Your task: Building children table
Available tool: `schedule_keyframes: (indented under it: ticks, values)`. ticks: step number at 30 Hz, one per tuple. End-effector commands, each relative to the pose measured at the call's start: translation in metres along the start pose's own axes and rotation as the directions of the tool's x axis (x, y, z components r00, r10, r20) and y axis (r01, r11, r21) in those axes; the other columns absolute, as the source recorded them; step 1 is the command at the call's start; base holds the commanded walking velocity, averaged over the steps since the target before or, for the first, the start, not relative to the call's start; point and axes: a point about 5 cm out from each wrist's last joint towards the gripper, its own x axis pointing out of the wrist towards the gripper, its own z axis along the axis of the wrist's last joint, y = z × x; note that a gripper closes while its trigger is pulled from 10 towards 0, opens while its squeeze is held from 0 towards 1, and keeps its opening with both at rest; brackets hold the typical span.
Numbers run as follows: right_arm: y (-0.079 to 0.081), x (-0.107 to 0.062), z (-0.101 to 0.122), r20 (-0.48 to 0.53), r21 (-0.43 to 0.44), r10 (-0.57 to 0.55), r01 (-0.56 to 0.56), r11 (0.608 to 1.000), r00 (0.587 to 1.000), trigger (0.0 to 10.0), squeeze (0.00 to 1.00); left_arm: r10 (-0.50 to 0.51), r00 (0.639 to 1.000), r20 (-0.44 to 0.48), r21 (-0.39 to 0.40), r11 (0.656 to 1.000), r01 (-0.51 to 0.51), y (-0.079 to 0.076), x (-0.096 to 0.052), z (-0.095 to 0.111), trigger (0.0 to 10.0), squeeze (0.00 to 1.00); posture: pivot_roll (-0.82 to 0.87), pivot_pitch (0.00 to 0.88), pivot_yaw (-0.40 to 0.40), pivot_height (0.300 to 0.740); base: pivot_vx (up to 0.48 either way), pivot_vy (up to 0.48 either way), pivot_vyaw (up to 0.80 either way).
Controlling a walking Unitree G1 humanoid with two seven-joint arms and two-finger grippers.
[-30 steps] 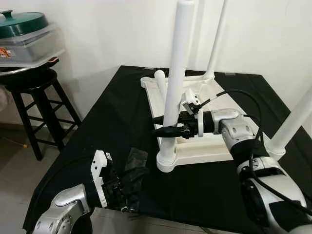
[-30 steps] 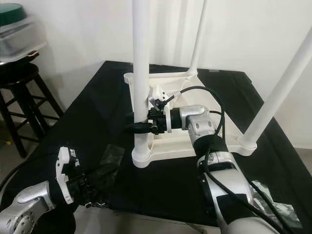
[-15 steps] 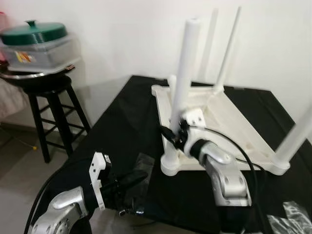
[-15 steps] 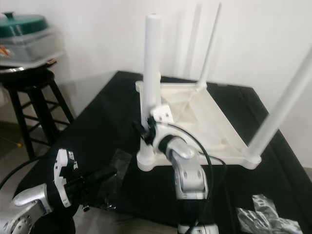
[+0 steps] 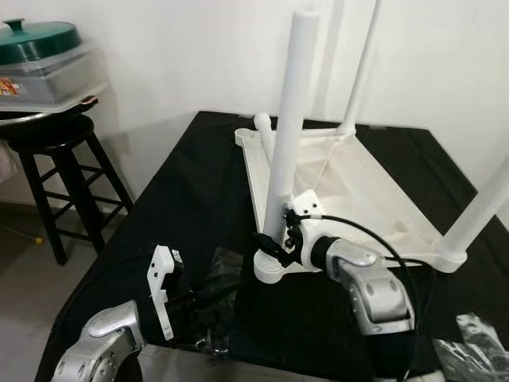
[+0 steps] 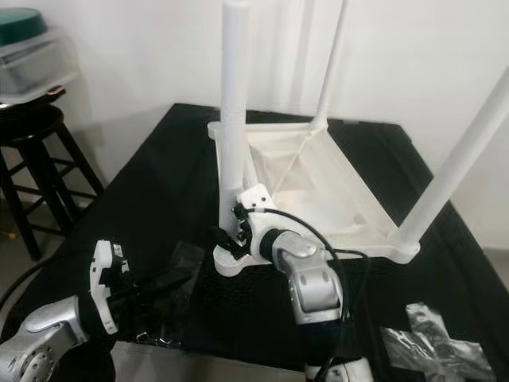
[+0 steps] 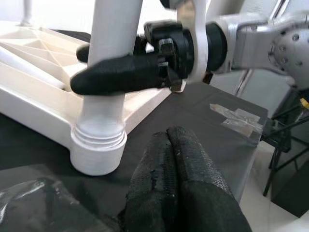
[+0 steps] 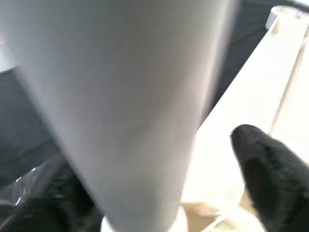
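A white children's table lies upside down on the black tabletop, with three long legs standing up. My right gripper is open around the near left leg, low down just above its socket. One black finger lies across the front of the leg and the other is behind it. In the right wrist view the leg sits between the fingers. My left gripper is shut on nothing, low at the table's front edge, pointing at that socket.
A clear plastic bag lies under the left gripper, and more crumpled plastic lies at the front right. A loose white leg lies in the table frame, one end at the far left corner. A black stool with a green-lidded container stands to the left.
The camera shifted. My right arm swung from the right side round to the front, and its gripper slid down the leg towards the socket. The left gripper stayed put.
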Motion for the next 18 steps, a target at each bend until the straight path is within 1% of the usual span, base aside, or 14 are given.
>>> schedule_keyframes:
  ticks: [1,2,3,4,5,6,7,9,10,11,12,13,14,18]
  values:
    - [-0.001,0.001,0.019,0.087,-0.042,0.107,-0.103,0.994,0.990,10.0,1.00,0.004,1.000,-0.007,-0.002,1.000,-0.004,0.001,-0.002,-0.002,10.0,0.00,-0.02,0.000,-0.057,0.740,0.000,0.000,0.00]
    - [-0.002,0.000,0.030,0.147,-0.120,0.278,-0.262,0.958,0.949,10.0,0.82,0.003,1.000,-0.007,-0.002,1.000,-0.003,0.001,-0.001,-0.002,10.0,0.00,-0.01,0.000,-0.050,0.740,0.000,0.000,0.00]
    - [-0.005,-0.001,0.036,0.150,-0.200,0.419,-0.387,0.900,0.896,10.0,0.00,0.004,1.000,-0.008,0.000,1.000,-0.004,0.001,-0.001,-0.002,10.0,0.00,0.00,0.000,-0.051,0.740,0.000,0.000,0.00]
    - [-0.009,-0.002,0.037,0.138,-0.226,0.507,-0.472,0.852,0.851,10.0,0.00,0.005,1.000,-0.008,0.001,1.000,-0.005,0.002,-0.001,-0.002,10.0,0.00,0.00,0.000,-0.051,0.740,0.000,0.000,0.00]
    - [-0.013,-0.002,0.036,0.121,-0.218,0.544,-0.513,0.830,0.830,10.0,0.00,0.006,1.000,-0.009,0.002,1.000,-0.006,0.002,-0.001,-0.002,10.0,0.00,0.00,0.000,-0.051,0.740,0.000,0.000,0.00]
    - [-0.013,-0.002,0.036,0.121,-0.218,0.544,-0.513,0.830,0.830,10.0,0.00,0.006,1.000,-0.009,0.002,1.000,-0.006,0.002,-0.001,-0.002,10.0,0.00,0.00,0.000,-0.051,0.740,0.000,0.000,0.00]
    - [-0.015,-0.001,0.035,0.113,-0.207,0.559,-0.531,0.822,0.822,10.0,0.00,0.007,1.000,-0.009,0.002,1.000,-0.007,0.001,-0.002,-0.002,10.0,0.00,0.00,0.000,-0.050,0.740,0.000,0.000,0.00]
    - [-0.015,-0.001,0.035,0.113,-0.207,0.559,-0.531,0.822,0.822,10.0,0.00,0.007,1.000,-0.009,0.002,1.000,-0.007,0.001,-0.002,-0.002,10.0,0.00,0.00,0.000,-0.050,0.740,0.000,0.000,0.00]
    - [-0.019,0.003,0.035,0.105,-0.197,0.562,-0.536,0.821,0.821,10.0,0.00,0.007,1.000,-0.009,0.003,1.000,-0.007,0.001,-0.002,-0.001,10.0,0.00,0.01,0.000,-0.050,0.740,0.000,0.000,0.00]
    - [-0.019,0.003,0.035,0.105,-0.197,0.562,-0.536,0.821,0.821,10.0,0.00,0.007,1.000,-0.009,0.003,1.000,-0.007,0.001,-0.002,-0.001,10.0,0.00,0.01,0.000,-0.050,0.740,0.000,0.000,0.00]
    - [-0.024,0.008,0.035,0.100,-0.178,0.553,-0.532,0.828,0.827,10.0,0.00,0.008,1.000,-0.008,0.003,1.000,-0.008,0.000,-0.002,-0.001,10.0,0.00,0.01,0.000,-0.051,0.740,0.000,0.000,0.00]
    - [-0.029,0.014,0.036,0.108,-0.165,0.531,-0.512,0.843,0.840,0.0,0.00,0.008,1.000,-0.008,0.001,1.000,-0.008,-0.001,-0.002,-0.001,10.0,0.00,0.02,0.000,-0.050,0.740,0.000,0.000,0.00]
    - [-0.033,0.018,0.038,0.116,-0.144,0.507,-0.490,0.859,0.854,0.0,0.00,0.007,1.000,-0.008,0.000,1.000,-0.007,-0.002,-0.002,-0.001,10.0,0.00,0.02,0.000,-0.050,0.740,0.000,0.000,0.00]
    - [-0.036,0.020,0.039,0.119,-0.115,0.521,-0.509,0.853,0.845,0.0,0.00,0.005,1.000,-0.011,-0.002,1.000,-0.005,-0.004,-0.002,-0.002,10.0,0.00,0.03,0.000,-0.055,0.740,0.000,0.000,0.00]
